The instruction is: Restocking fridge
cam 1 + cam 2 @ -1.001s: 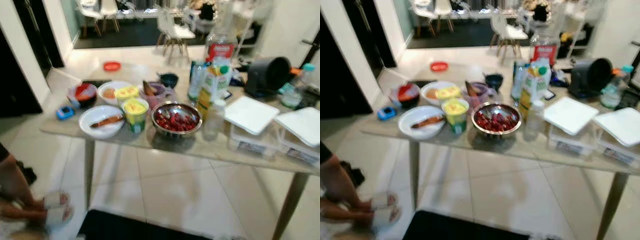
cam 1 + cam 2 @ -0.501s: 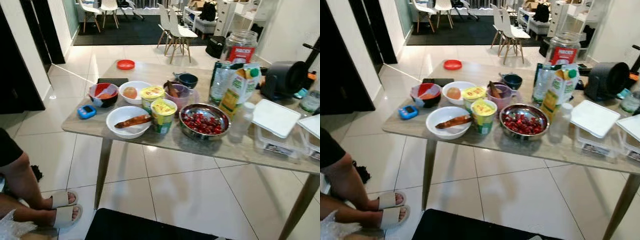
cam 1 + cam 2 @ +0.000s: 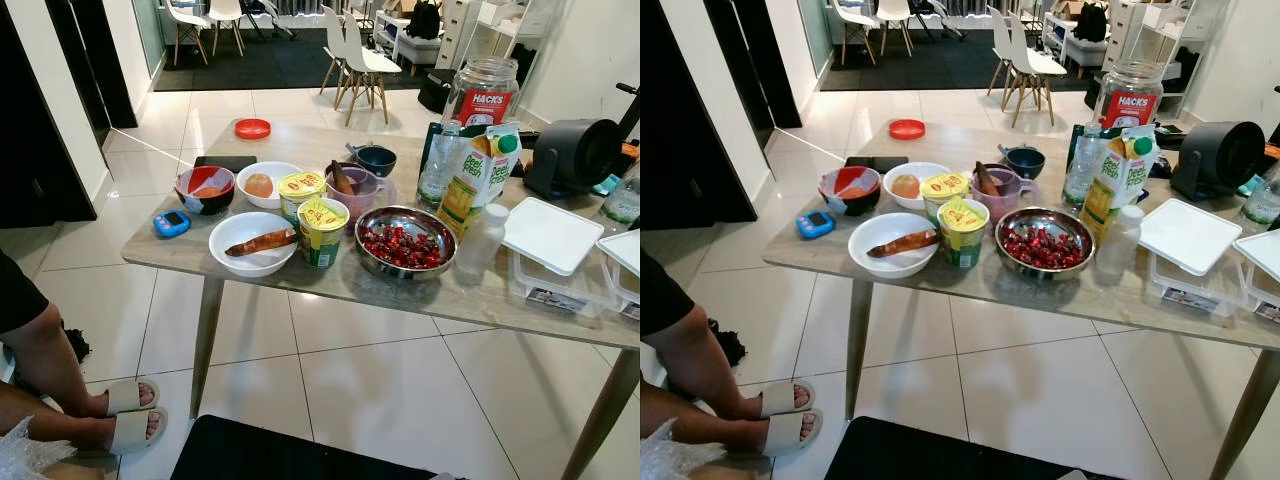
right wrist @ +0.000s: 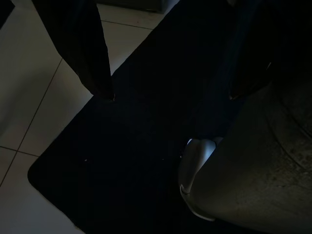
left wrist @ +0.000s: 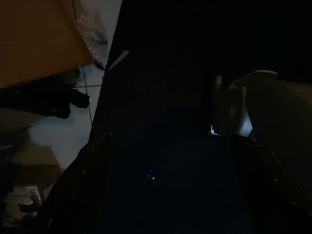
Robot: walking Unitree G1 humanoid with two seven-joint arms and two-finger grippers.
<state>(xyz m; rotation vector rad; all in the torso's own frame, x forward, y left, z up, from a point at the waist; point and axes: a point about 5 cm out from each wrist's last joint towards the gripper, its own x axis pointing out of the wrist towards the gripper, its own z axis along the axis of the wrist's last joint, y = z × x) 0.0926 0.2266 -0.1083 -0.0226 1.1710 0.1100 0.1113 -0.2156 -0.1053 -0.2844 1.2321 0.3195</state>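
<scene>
A wooden table (image 3: 400,290) stands before me, covered with food. On it are a steel bowl of red berries (image 3: 405,243), a white bowl with a sausage (image 3: 253,243), two yellow-lidded tubs (image 3: 322,232), a juice carton (image 3: 478,182), a water bottle (image 3: 438,165) and a Hacks jar (image 3: 484,92). Both arms are moving over a black mat. In the dim wrist views my left gripper (image 5: 170,161) and right gripper (image 4: 170,92) are open, with nothing between the fingers.
White-lidded containers (image 3: 552,250) and a black appliance (image 3: 575,155) sit at the table's right end. A seated person's legs in slippers (image 3: 110,415) are at the lower left. The black mat (image 3: 290,455) lies at my feet. White chairs (image 3: 355,60) stand beyond.
The head view has swung and steadied from blurred to sharp, so the table sits further right in the picture. Nothing on the table has moved.
</scene>
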